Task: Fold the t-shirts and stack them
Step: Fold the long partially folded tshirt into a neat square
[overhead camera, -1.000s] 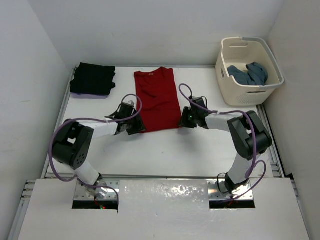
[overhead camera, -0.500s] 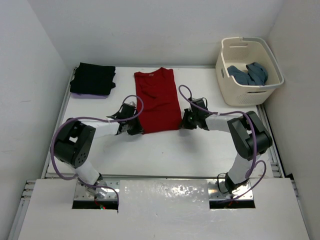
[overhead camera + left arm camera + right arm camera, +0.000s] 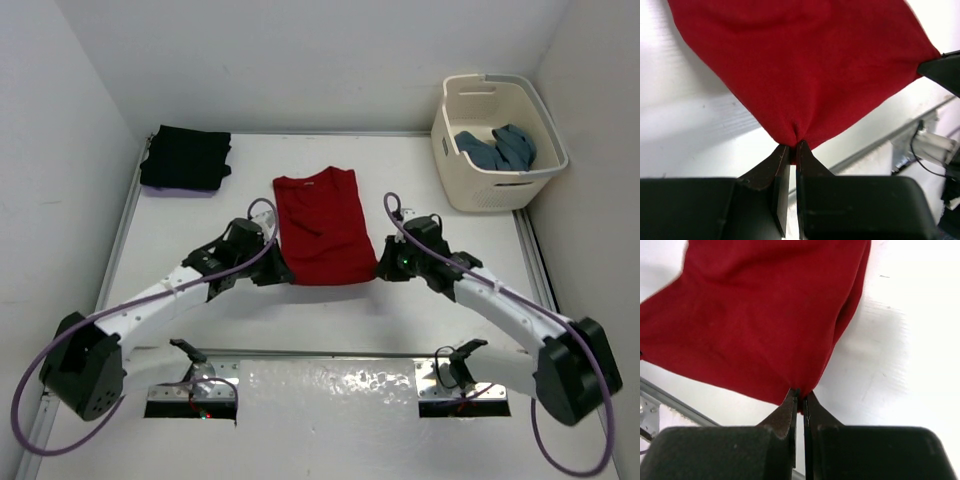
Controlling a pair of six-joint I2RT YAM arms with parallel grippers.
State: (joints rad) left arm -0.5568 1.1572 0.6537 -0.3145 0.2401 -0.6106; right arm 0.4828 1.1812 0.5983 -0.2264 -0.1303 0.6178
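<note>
A red t-shirt (image 3: 322, 226) lies mid-table, folded narrow, collar toward the back. My left gripper (image 3: 281, 272) is shut on its near left corner (image 3: 794, 137). The right gripper (image 3: 382, 270) is shut on the near right corner (image 3: 801, 393). In both wrist views the red cloth bunches between the closed fingertips and stretches away above the table. A folded black t-shirt (image 3: 186, 157) rests at the back left on a lavender one, whose edge (image 3: 170, 190) peeks out beneath. A teal blue t-shirt (image 3: 500, 148) is crumpled in the basket.
The cream laundry basket (image 3: 497, 185) stands at the back right corner. White walls close in on the left, back and right. The table's front metal rail (image 3: 320, 352) runs just behind the arm bases.
Both grippers closed on the red shirt's near corners and pulled it toward the front of the table. Both arms are now raised, their elbows swung outward.
</note>
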